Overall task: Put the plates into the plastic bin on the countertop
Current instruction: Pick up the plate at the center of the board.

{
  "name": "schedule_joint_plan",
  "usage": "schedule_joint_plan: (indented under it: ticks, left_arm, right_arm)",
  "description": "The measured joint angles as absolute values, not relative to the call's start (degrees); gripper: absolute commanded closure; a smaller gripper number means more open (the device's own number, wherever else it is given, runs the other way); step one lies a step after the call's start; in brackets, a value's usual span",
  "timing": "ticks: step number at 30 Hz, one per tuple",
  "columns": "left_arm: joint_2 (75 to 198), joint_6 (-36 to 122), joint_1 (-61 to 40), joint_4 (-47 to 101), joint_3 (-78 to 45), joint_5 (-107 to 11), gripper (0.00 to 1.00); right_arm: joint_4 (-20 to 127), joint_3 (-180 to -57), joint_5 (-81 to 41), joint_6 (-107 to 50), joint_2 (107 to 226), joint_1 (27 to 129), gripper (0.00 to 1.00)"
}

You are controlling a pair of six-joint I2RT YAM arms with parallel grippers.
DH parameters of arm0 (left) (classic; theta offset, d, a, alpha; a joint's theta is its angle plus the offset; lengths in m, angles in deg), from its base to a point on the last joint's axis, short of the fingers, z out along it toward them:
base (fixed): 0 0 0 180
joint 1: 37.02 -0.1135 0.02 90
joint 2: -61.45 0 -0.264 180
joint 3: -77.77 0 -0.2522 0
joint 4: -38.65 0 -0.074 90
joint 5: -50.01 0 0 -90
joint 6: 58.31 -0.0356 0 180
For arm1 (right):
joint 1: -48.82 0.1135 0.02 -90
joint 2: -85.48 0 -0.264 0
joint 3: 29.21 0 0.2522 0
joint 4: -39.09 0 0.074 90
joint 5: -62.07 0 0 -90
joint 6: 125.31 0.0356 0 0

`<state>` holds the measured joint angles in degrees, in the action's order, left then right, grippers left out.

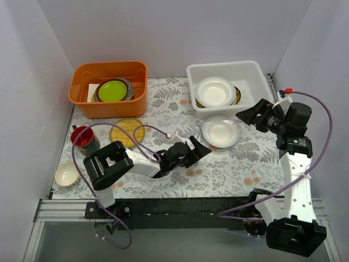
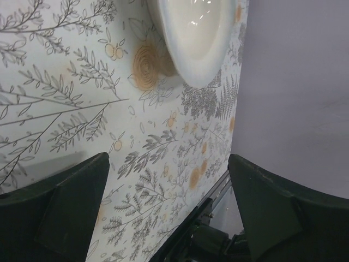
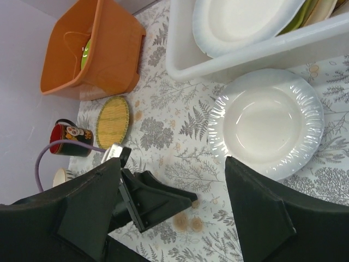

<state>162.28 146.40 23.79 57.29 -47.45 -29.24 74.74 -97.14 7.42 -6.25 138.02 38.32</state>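
A white plate [image 1: 220, 132] lies on the fern-print countertop [image 1: 163, 109] just in front of the translucent white bin [image 1: 248, 72]. It also shows in the right wrist view [image 3: 267, 123] and the left wrist view [image 2: 196, 33]. Another white plate [image 1: 215, 91] tops a stack inside the bin. A woven straw-yellow plate [image 1: 127, 132] and a cream bowl [image 1: 67, 173] lie at the left. My left gripper [image 1: 199, 151] is open and empty, low over the countertop left of the white plate. My right gripper [image 1: 252, 115] is open and empty, above the plate's right side.
An orange tub [image 1: 108, 87] at the back left holds a plain lime-green plate [image 1: 112, 90] on grey dishes. A red mug [image 1: 83, 136] stands beside the straw plate. Grey walls close in the left, back and right. The left arm's cable loops over the countertop.
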Motion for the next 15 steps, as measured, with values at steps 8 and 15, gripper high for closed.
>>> schedule_joint_plan:
  ticks: [8, 15]
  left_arm:
    - [171.7, 146.9, 20.4, 63.8, -42.8, -32.5, 0.35]
    - [179.0, 147.2, 19.8, 66.8, -36.5, -34.0, 0.51]
  right_arm:
    - [78.3, -92.4, 7.4, -7.7, 135.1, 38.3, 0.16]
    - [79.7, -89.0, 7.7, -8.5, 131.1, 38.3, 0.16]
